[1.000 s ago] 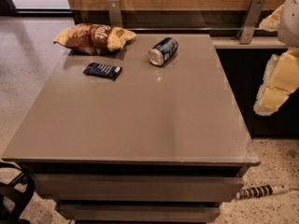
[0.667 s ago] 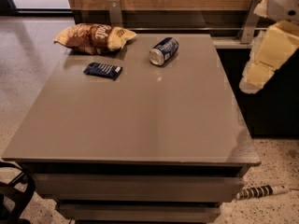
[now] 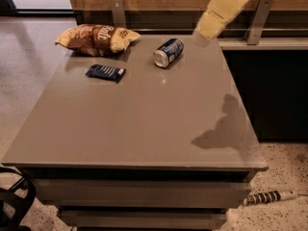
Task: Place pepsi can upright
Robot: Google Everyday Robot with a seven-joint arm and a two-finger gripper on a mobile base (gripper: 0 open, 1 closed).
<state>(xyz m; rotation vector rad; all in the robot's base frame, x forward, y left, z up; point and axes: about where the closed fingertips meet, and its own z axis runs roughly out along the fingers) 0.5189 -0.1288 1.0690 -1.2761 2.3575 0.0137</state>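
Observation:
The pepsi can (image 3: 168, 52) is dark blue with silver ends and lies on its side at the back of the grey table (image 3: 139, 124), one silver end facing the front left. My cream-coloured arm comes down from the top right. Its gripper (image 3: 202, 36) hangs above the table's back right part, just right of the can and apart from it. It holds nothing that I can see.
A brown and yellow chip bag (image 3: 96, 38) lies at the back left corner. A flat dark blue snack packet (image 3: 106, 72) lies in front of it. A wooden wall with metal brackets (image 3: 259, 18) stands behind the table. The arm's shadow (image 3: 221, 129) falls on the table's right side.
My arm has swung from beside the table's right edge up and to the left, and now reaches over the back of the table near the can. The can has not moved.

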